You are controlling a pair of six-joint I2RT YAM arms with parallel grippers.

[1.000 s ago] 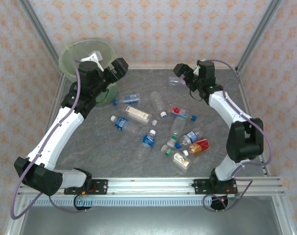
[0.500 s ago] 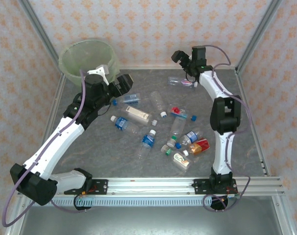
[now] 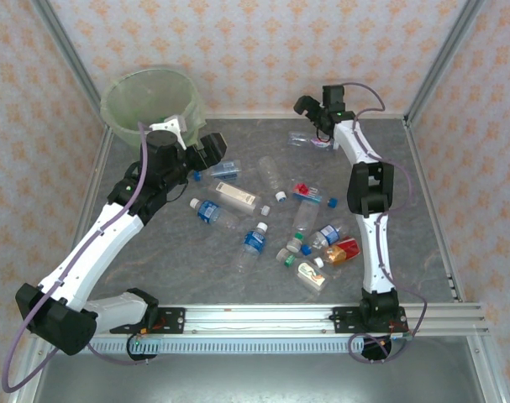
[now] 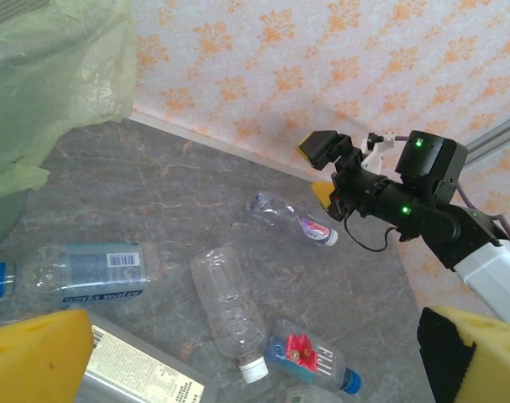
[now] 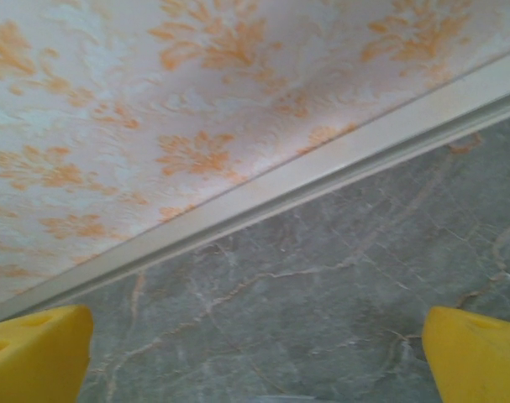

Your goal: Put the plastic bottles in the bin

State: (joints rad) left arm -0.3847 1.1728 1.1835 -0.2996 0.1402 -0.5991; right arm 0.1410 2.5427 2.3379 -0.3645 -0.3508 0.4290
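Observation:
Several plastic bottles lie scattered over the middle of the grey table, among them a clear one with a white cap (image 3: 271,175) (image 4: 228,306), a blue-labelled one (image 3: 223,169) (image 4: 86,270), a Fiji bottle (image 3: 309,193) (image 4: 309,357) and an orange one (image 3: 342,250). A small bottle with a pink label (image 3: 309,140) (image 4: 290,218) lies near the back wall. The pale-green bin (image 3: 145,96) (image 4: 44,75) stands at the back left. My left gripper (image 3: 221,149) (image 4: 255,369) hovers open and empty just right of the bin, above the nearest bottles. My right gripper (image 3: 303,105) (image 5: 255,361) (image 4: 326,168) is open and empty by the back wall, above the small bottle.
A flat rectangular bottle (image 3: 236,197) (image 4: 141,374) lies under the left gripper's near finger. Patterned walls and metal frame posts close in the table at the back and sides. The right arm (image 3: 368,185) stretches straight toward the back over the right side of the table.
My left gripper has come down a little beside the bin, moving slightly toward the front of the table. My right arm has stretched out, carrying its gripper to the back wall. Both stayed open.

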